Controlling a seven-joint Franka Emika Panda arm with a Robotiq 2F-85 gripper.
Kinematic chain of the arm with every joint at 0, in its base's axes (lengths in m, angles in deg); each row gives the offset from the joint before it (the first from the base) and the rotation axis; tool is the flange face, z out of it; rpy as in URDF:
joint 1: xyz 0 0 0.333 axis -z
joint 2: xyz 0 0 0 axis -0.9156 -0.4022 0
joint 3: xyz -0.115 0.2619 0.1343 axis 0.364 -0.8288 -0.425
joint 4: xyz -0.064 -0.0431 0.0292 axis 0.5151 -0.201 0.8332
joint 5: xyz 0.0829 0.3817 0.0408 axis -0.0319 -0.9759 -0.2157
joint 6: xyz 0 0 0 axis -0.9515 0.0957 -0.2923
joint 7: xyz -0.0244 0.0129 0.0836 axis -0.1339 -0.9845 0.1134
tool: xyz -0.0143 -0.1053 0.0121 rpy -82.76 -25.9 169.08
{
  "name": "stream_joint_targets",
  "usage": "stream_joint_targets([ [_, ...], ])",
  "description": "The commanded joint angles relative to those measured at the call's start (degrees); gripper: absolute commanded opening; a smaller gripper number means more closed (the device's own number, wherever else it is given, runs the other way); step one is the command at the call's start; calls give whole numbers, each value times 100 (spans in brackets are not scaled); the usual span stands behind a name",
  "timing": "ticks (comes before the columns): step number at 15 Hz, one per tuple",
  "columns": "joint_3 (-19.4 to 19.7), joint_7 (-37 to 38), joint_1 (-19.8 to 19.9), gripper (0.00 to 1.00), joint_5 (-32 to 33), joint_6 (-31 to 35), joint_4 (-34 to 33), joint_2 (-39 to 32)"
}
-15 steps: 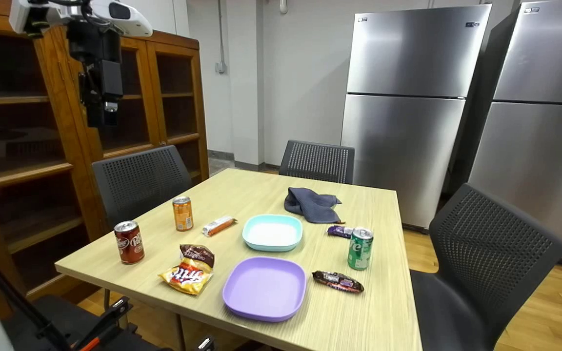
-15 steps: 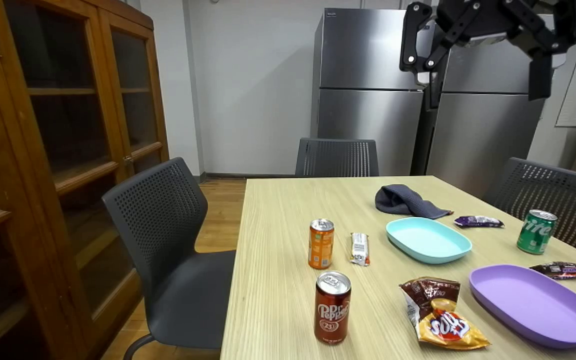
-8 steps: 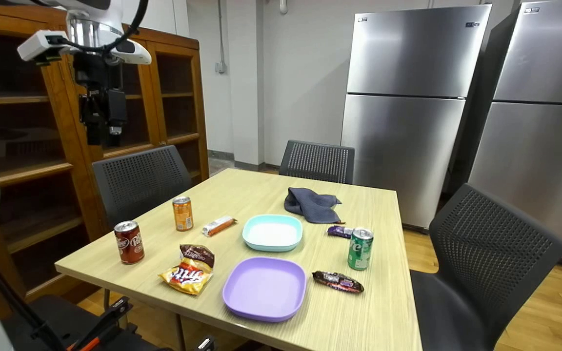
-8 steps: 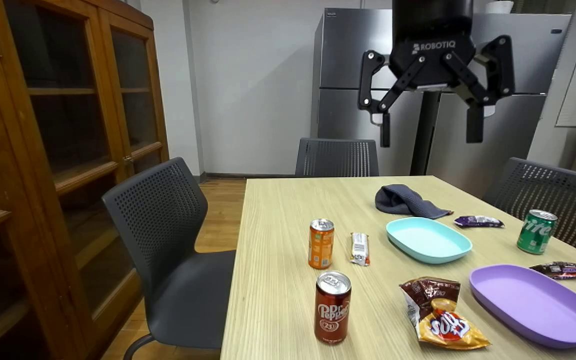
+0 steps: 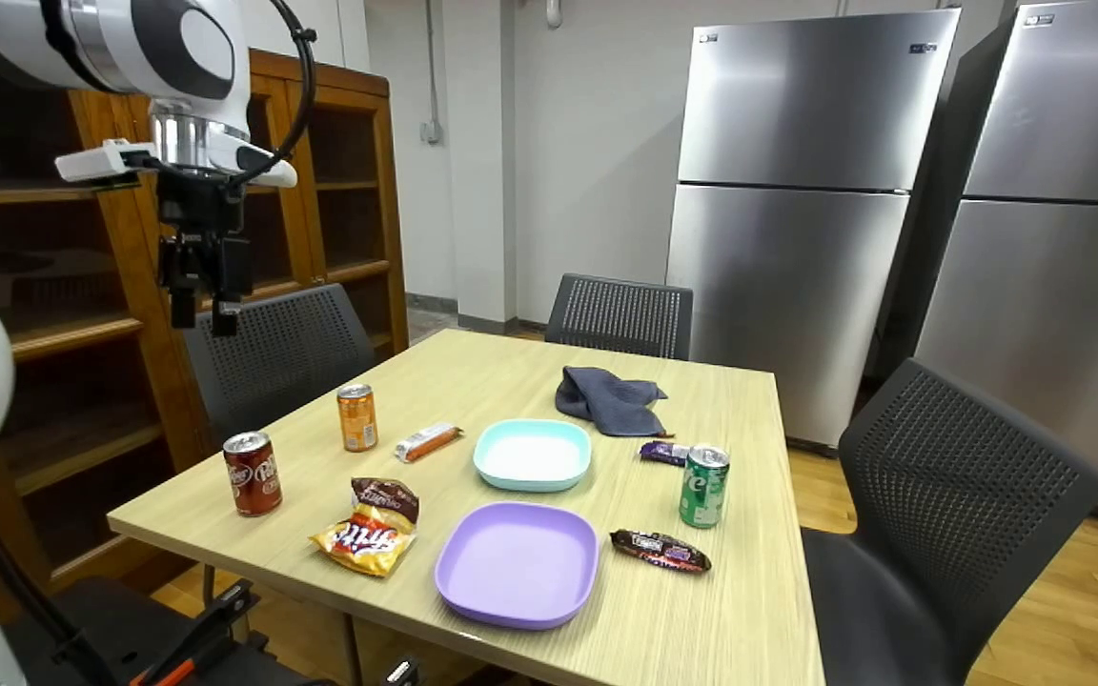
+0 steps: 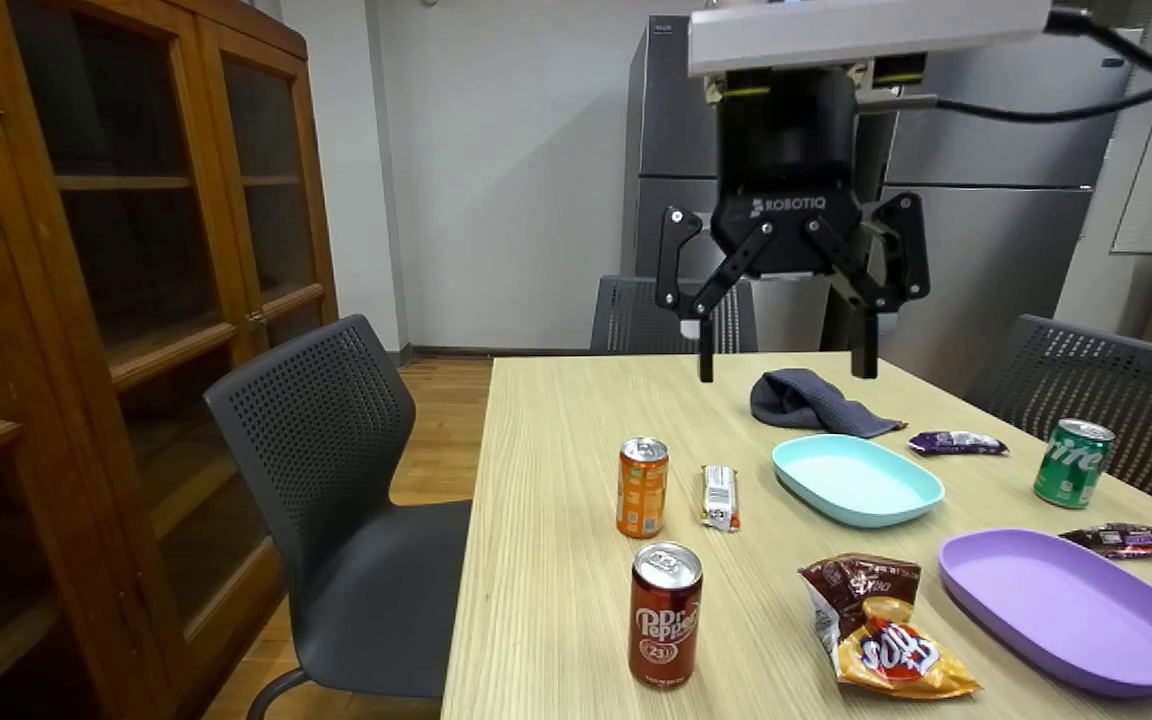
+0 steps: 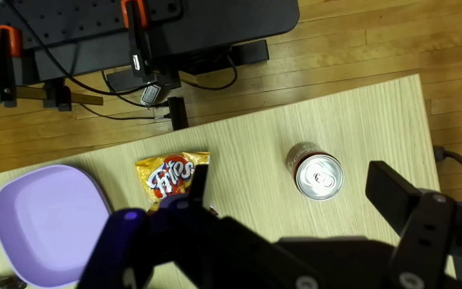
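My gripper (image 5: pixel 204 322) is open and empty in the air above the table; it also shows in an exterior view (image 6: pixel 786 372). In the wrist view, a dark red Dr Pepper can (image 7: pixel 320 176) stands upright below and between the spread fingers (image 7: pixel 289 178), apart from both. The can also shows in both exterior views (image 5: pixel 253 474) (image 6: pixel 665 620). A yellow and brown Fritos bag (image 7: pixel 171 174) lies beside it, partly hidden by a finger in the wrist view. An orange can (image 6: pixel 643 490) stands near, with a wrapped bar (image 6: pixel 720 497) beside it.
A purple plate (image 5: pixel 518 567), a turquoise plate (image 5: pixel 532 455), a dark cloth (image 5: pixel 611 400), a green Sprite can (image 5: pixel 704 488), a dark wrapped bar (image 5: pixel 660 551) and a purple wrapper (image 5: pixel 663 452) lie on the table (image 5: pixel 473 357). Chairs (image 5: pixel 273 353) surround it; a wooden cabinet (image 6: pixel 151 300) stands alongside.
The arm has come down and into view, the open gripper sinking toward the table. In an exterior view it has also shifted left. The things on the table have not moved.
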Motion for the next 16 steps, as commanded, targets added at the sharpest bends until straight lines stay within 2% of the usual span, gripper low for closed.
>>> stream_joint_targets([
  [1,-18,146,-179,100,187,340,-146,-508],
  [11,97,697,-613,100,647,1202,-321,-1655],
  [16,274,876,-799,100,833,1249,-671,-2325],
])
